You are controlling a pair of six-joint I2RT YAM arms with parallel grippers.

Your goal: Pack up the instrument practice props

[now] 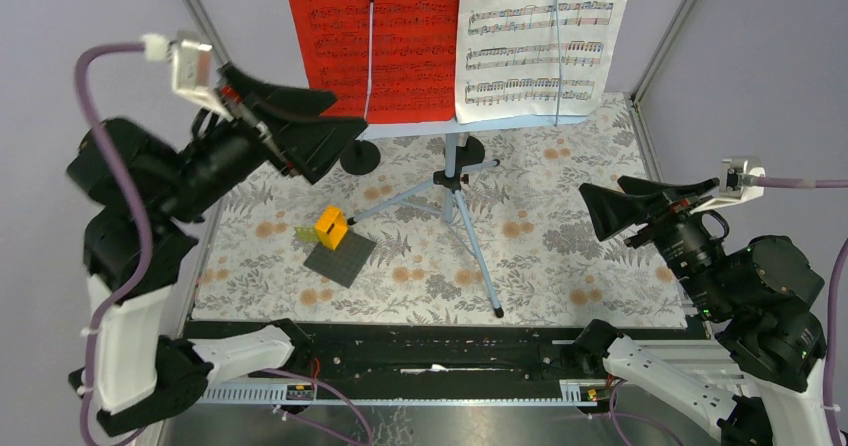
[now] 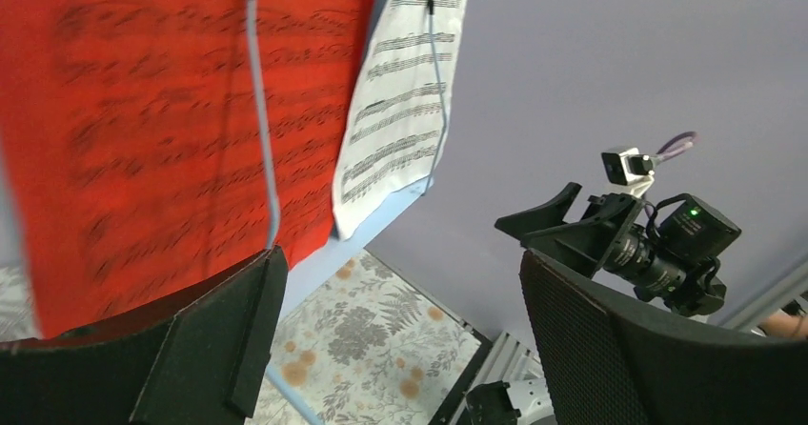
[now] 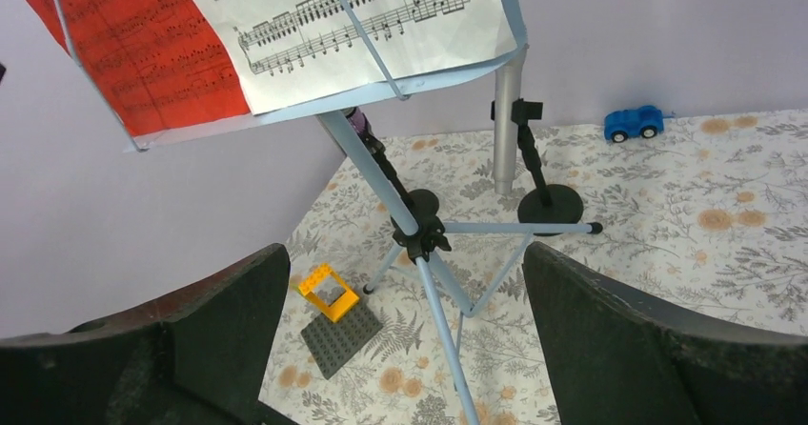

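Observation:
The pale-blue sheet-music holder [image 1: 455,181] stands on tripod legs at the back of the table. A red music sheet [image 1: 370,36] and a white music sheet [image 1: 540,36] rest on it, each under a thin clip arm. My left gripper [image 1: 335,136] is open and empty, raised close to the red sheet's lower left; its view shows the red sheet [image 2: 143,130]. My right gripper [image 1: 598,211] is open and empty, right of the tripod. Behind the holder [image 3: 381,177] stand two black round-based mounts [image 3: 550,201], a silver microphone [image 3: 508,120] and a partly hidden purple one [image 3: 357,120].
An orange brick [image 1: 331,226] sits on a dark grey studded plate [image 1: 340,258] left of the tripod. A small blue toy car [image 3: 634,122] is at the back by the wall. Grey walls enclose the floral mat [image 1: 560,266].

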